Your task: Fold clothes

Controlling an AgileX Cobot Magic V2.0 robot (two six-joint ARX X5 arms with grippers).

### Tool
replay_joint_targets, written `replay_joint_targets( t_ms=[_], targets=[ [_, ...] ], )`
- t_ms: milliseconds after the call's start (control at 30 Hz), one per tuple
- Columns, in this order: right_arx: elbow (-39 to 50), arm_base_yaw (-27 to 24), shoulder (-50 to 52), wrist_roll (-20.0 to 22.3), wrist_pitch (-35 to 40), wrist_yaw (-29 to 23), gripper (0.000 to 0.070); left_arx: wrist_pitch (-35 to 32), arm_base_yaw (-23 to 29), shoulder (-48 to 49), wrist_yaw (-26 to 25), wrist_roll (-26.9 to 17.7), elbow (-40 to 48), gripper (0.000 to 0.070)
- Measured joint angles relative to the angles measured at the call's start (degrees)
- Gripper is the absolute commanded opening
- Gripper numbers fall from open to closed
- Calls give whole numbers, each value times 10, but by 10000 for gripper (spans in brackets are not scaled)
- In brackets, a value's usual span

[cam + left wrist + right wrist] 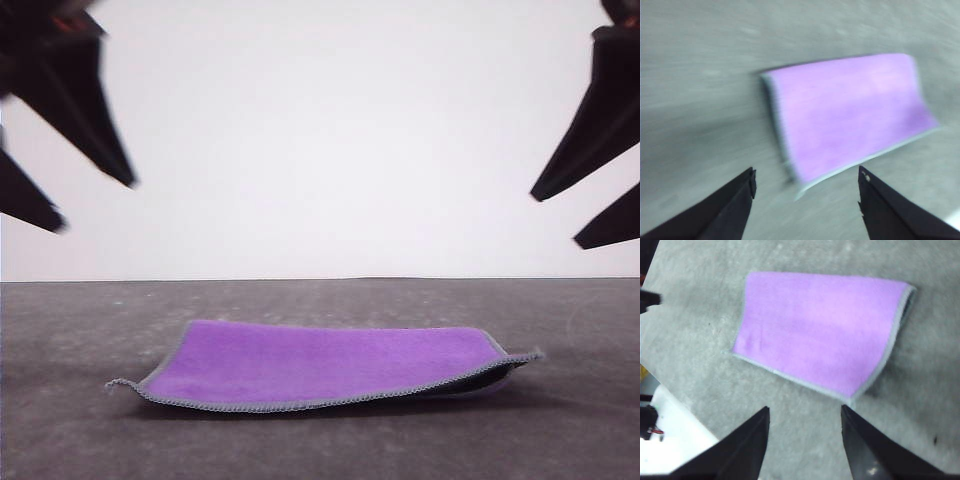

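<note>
The cloth (325, 365) lies on the grey table (80, 440) in the front view, purple face up, with a grey stitched edge. Its right end is doubled over, a dark underside showing in the gap. High at the upper left hangs my left gripper (95, 205), open and empty, well above the cloth. My right gripper (558, 218) hangs at the upper right, open too. The left wrist view shows the cloth (850, 117) blurred beyond the open left gripper (806, 180). In the right wrist view the cloth (815, 325) lies beyond the open right gripper (805, 412).
The table ends at a far edge against a plain white wall (320, 130). A white surface (675, 440) shows past the table's edge in the right wrist view. Bare grey table surrounds the cloth on all sides.
</note>
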State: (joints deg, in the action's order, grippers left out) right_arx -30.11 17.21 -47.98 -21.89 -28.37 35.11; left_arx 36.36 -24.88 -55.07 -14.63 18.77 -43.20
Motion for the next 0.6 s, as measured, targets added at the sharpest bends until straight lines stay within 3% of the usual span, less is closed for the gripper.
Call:
replay_joint_targets(
  t_ms=[267, 600],
  targets=[
    [0, 0, -46, -62, -32, -2, 290, 85, 0, 104, 50, -41, 1, 394],
    [0, 0, -171, -102, 65, 13, 290, 90, 0, 135, 84, -72, 4, 394]
  ],
)
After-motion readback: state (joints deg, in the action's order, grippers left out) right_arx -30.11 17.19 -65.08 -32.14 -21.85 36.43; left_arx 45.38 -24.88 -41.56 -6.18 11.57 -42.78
